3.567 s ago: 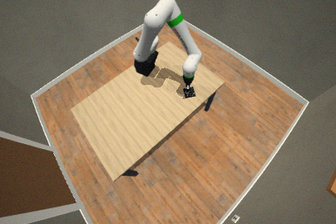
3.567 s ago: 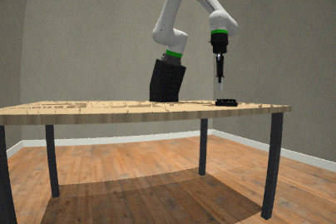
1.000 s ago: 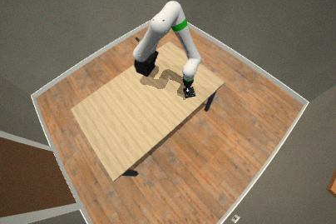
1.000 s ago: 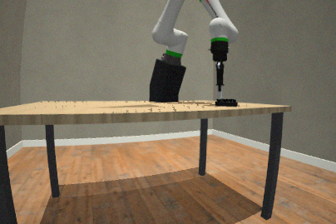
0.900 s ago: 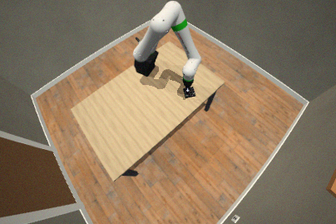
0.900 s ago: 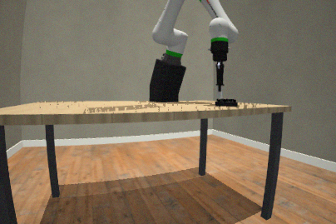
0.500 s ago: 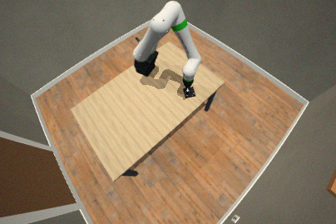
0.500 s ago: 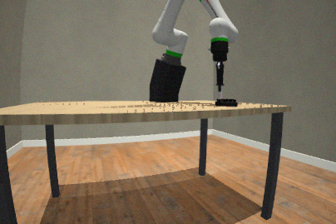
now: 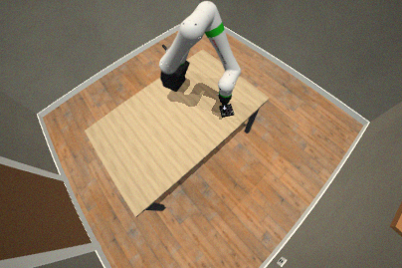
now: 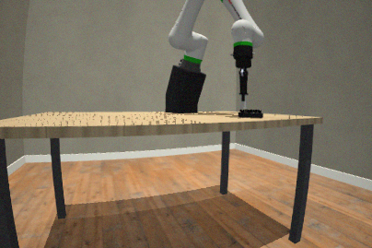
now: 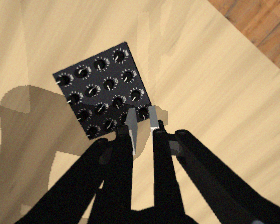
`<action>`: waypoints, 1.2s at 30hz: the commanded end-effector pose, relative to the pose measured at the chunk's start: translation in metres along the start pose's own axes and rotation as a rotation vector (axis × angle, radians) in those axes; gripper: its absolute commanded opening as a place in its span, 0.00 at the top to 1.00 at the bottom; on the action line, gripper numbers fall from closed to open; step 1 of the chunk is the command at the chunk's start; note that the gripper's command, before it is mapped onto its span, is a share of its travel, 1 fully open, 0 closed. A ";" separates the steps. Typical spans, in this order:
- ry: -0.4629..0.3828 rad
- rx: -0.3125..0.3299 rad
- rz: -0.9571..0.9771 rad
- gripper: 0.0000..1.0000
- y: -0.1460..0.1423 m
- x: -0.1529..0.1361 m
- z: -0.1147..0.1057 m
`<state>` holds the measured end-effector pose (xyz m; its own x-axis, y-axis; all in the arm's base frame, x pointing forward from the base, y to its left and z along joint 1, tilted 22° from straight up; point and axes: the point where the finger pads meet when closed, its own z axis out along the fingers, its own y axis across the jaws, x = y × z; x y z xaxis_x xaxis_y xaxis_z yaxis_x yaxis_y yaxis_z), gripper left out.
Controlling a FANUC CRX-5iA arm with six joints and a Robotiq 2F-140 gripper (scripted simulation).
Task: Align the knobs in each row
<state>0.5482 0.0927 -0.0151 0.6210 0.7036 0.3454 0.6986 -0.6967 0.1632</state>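
Note:
The knob box [image 9: 227,111] [image 10: 251,114] [image 11: 98,93] is a small black square panel with four rows of white-marked knobs. It stands flat on the wooden table [image 9: 149,139] [image 10: 138,120] [image 11: 217,95], near the table's right edge. My gripper [image 11: 143,116] [image 10: 243,105] points straight down over the box's near right corner in the wrist view. Its fingers stand a narrow gap apart, one on each side of the corner knob [image 11: 142,112], and I see nothing clamped between them. In the side view the fingertips are just above the box. The knob lines are small but readable in the wrist view.
The arm's black base [image 9: 174,77] [image 10: 184,89] stands on the table behind the box. The table edge [image 11: 252,47] runs close to the box on the right, with wooden floor [image 9: 279,174] beyond it.

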 end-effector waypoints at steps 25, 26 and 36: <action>0.000 0.000 0.000 0.88 0.000 0.000 0.010; 0.000 0.000 0.000 0.88 0.000 0.000 0.011; 0.000 0.000 0.000 0.88 0.000 0.000 0.014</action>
<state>0.5531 0.0946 -0.0276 0.6210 0.7036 0.3454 0.6986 -0.6967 0.1632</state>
